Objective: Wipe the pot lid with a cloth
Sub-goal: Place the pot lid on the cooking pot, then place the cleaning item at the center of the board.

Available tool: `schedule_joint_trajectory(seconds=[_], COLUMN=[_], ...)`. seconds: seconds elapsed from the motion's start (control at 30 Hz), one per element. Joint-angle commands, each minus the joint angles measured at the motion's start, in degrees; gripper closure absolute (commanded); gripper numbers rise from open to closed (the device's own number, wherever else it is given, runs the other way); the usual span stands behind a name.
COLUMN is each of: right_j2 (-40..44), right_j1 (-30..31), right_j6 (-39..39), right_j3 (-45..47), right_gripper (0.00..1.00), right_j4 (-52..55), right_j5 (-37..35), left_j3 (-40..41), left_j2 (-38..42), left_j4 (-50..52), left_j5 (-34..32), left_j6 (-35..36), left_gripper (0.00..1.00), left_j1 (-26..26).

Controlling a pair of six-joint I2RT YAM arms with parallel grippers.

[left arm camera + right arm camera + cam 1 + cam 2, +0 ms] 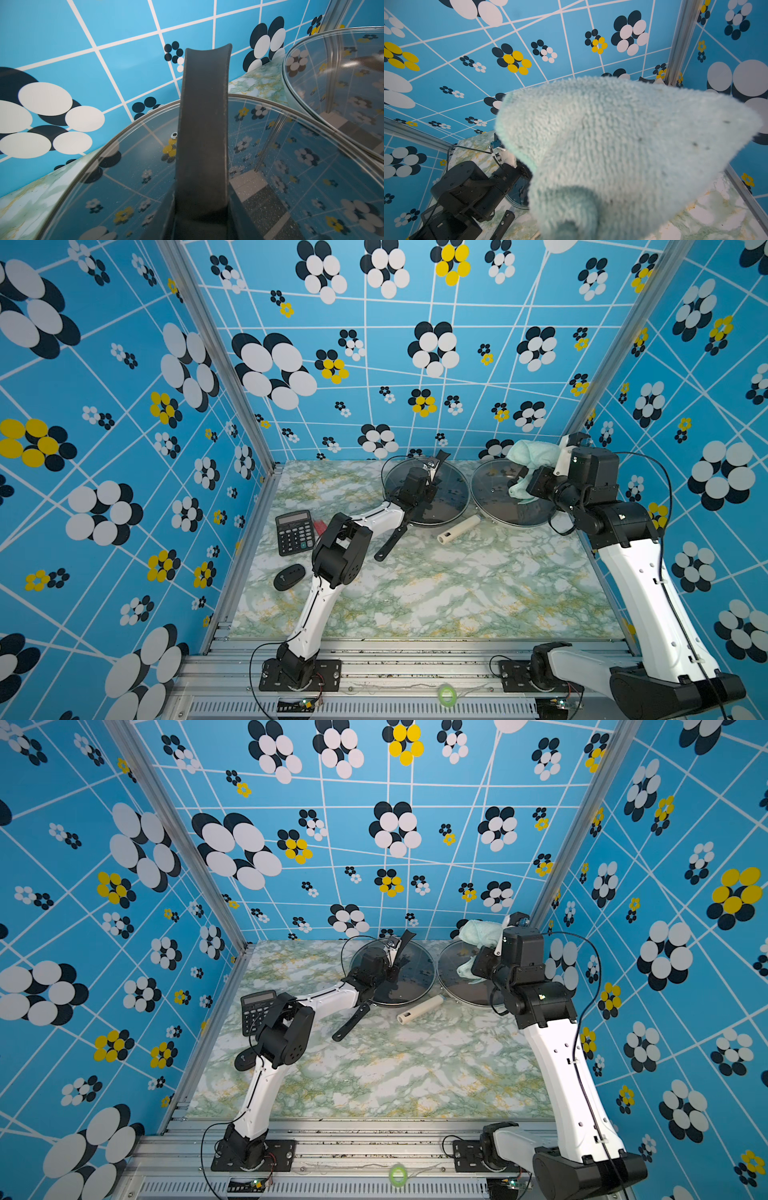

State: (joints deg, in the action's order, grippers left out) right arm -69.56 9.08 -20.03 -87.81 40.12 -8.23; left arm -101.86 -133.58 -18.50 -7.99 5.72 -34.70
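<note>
Right wrist view is nearly filled by the pale mint-green terry cloth (623,145). It is bunched and rises straight out from between the jaws of the right gripper (521,480), which are closed tight on its gathered end. In both top views one fold stands up behind those jaws. A shorter fold hangs just below and ahead of them, over a round metal-rimmed glass lid (494,499) on a pan with a cream cylindrical handle (458,529). I cannot tell whether that fold touches the glass.

Close beside it lies a second round glass pot lid (451,489), on a dark pan with a long black handle (390,541). The left gripper (432,481) is clamped on this lid's black strap handle (203,135). In the left wrist view the strap runs up out of the jaws, with speckled glass spreading below them on both sides.

The step in hand looks like the end of the wipe, with the cloth gripped and poised over glass and one lid steadied. Next, the right jaws need to open and let go of the cloth.
</note>
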Motion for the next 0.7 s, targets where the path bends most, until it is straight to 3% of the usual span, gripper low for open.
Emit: schedule_joint_trajectory(seconds=[0.0,0.03,0.13,0.23,0.3,0.53,0.67], right_j2=[-0.74,-1.07,-2.14,-3.03,-2.76,0.1,1.22], right_j1=[0.34,0.33,0.32,0.41,0.7,6.58,10.02], right_j6=[1.76,1.78,1.4,0.79,0.89,-0.11,-2.25], right_j3=[-1.51,-1.45,-0.79,1.83,4.87,16.78,23.96], right_gripper=[1.0,1.0,1.0,0.99,0.95,0.85,0.79], right_j4=[0.06,-0.24,-0.97,-1.41,-1.49,-0.27,1.29], right_j5=[1.0,1.23,2.9,7.3,9.36,7.21,5.42], left_j3=[-1.42,-0.76,1.43,3.41,4.52,11.16,15.32], left_j2=[1.95,2.54,5.3,9.35,12.6,25.83,32.42], left_j4=[-6.19,-6.35,-7.86,-9.97,-10.97,-11.29,-6.7], left_j5=[-1.5,-1.5,-1.24,-0.22,0.92,2.78,2.37], left_j6=[2.03,1.94,2.02,1.02,0.13,-3.01,-5.68], left_gripper=[1.0,0.98,0.69,0.47,0.2,0.0,0.01], left_j1=[-1.15,-1.31,-1.68,-1.64,-1.52,0.15,2.53])
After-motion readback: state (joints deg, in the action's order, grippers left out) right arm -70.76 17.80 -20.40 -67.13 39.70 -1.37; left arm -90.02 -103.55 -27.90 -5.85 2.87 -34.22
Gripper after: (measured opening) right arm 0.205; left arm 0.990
